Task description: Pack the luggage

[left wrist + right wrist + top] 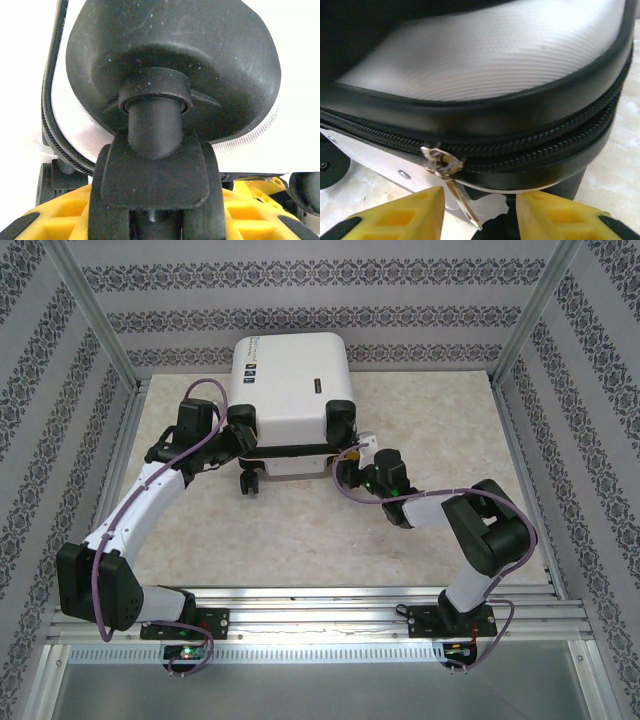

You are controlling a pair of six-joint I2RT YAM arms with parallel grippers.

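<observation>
Right gripper (480, 202) gapes around the luggage's (495, 55) zipper pull (462, 202) — likely the best hold on that stiff, slick shell — left gripper (160, 222) closed on a wheel (170, 65).

Luggage (290, 380) blocks the far middle of the table (300, 530); bare top lies open nearer my bases. A caster wheel (170, 65) crowds my left gripper (160, 220) head-on. Zipper pull (451, 175) hangs in my right gripper's (480, 220) open gap, shell close above.

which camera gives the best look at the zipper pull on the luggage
Right wrist: the zipper pull sits sharp on the black zip, hanging toward the gap between the yellow fingers. The top external view shows the whole luggage, pull too small to see. Left wrist has a caster wheel up close.
</observation>
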